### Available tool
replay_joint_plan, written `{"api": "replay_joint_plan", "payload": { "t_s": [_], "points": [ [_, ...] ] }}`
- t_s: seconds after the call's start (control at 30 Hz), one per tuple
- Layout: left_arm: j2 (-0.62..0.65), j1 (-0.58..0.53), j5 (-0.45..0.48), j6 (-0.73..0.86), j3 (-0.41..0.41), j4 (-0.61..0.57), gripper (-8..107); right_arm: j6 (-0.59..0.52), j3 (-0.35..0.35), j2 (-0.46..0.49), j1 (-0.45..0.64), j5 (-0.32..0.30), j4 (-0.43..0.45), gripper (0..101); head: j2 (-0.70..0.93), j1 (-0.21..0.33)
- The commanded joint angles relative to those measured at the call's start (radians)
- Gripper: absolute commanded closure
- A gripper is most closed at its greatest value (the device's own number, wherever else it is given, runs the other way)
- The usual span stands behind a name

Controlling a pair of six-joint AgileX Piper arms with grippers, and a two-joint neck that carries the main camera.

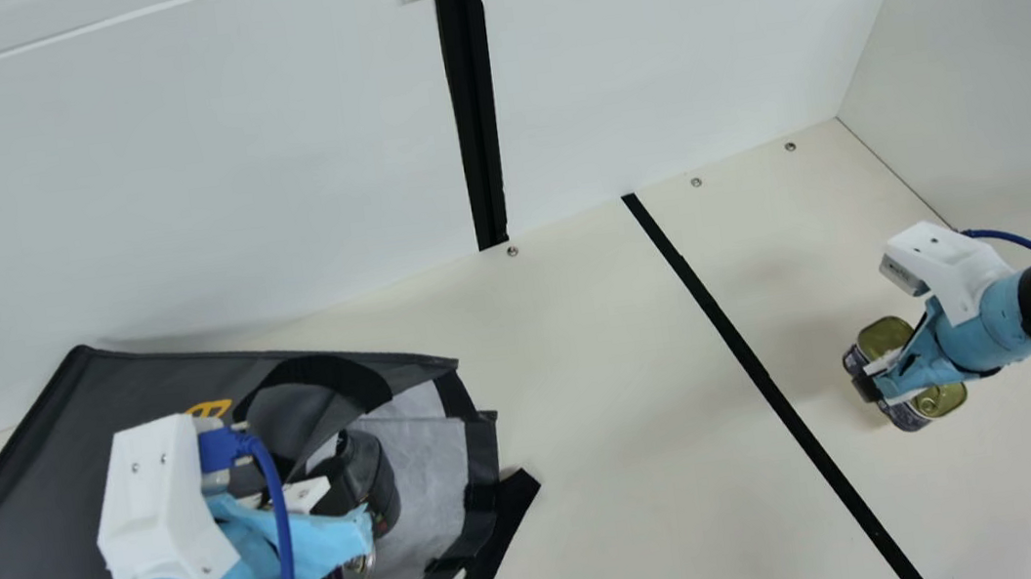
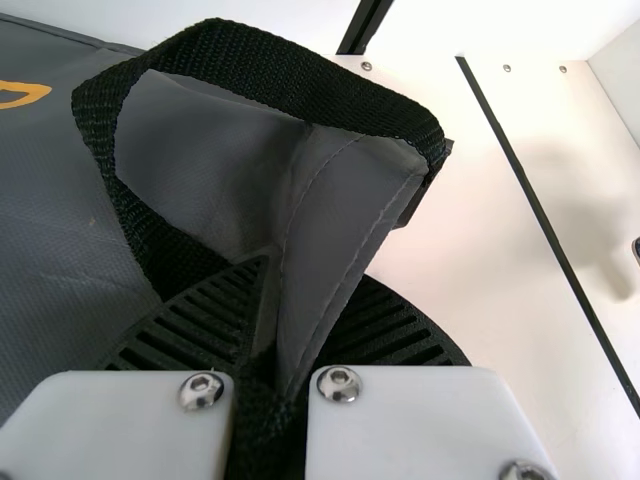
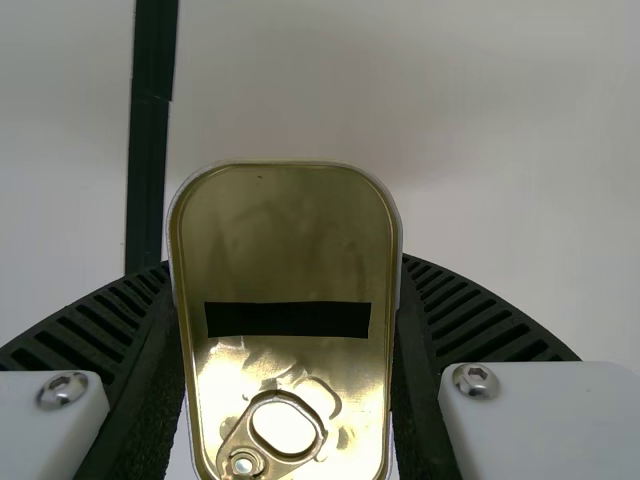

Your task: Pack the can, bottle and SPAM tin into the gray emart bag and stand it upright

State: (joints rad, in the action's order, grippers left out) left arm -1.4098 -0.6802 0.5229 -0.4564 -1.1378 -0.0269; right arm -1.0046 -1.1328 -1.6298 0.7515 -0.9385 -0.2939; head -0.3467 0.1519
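Note:
The gray emart bag [image 1: 39, 495] lies on its side at the main view's left, its mouth facing right. At its upper mouth edge is my left gripper [image 1: 364, 485]. In the left wrist view the left gripper [image 2: 275, 340] is shut on the gray fabric edge [image 2: 340, 215] beside the black handle [image 2: 270, 75]. A silver can end [image 1: 358, 567] partly shows inside the mouth. My right gripper [image 1: 871, 383] holds the SPAM tin [image 1: 942, 399] at the right. In the right wrist view the right gripper [image 3: 286, 300] has its fingers against both sides of the gold-lidded tin [image 3: 285, 240].
A black tape line [image 1: 762, 377] crosses the table [image 1: 607, 396] between bag and tin. White walls [image 1: 215, 169] stand behind and at the right. A black strap [image 1: 493, 548] extends from the bag's mouth over the table.

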Motion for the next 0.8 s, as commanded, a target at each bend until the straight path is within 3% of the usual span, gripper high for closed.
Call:
{"api": "replay_joint_plan", "payload": {
  "t_s": [0.0, 0.77],
  "points": [
    [0.0, 0.0, 0.0, 0.0, 0.0, 0.0, 107, 0.004, 0.006, 0.013, -0.01, -0.002, -0.001, 101, -0.002, 0.023],
    [0.0, 0.0, 0.0, 0.0, 0.0, 0.0, 107, 0.178, 0.095, 0.16, -0.274, 0.01, 0.041, 101, -0.002, 0.023]
  ]
}}
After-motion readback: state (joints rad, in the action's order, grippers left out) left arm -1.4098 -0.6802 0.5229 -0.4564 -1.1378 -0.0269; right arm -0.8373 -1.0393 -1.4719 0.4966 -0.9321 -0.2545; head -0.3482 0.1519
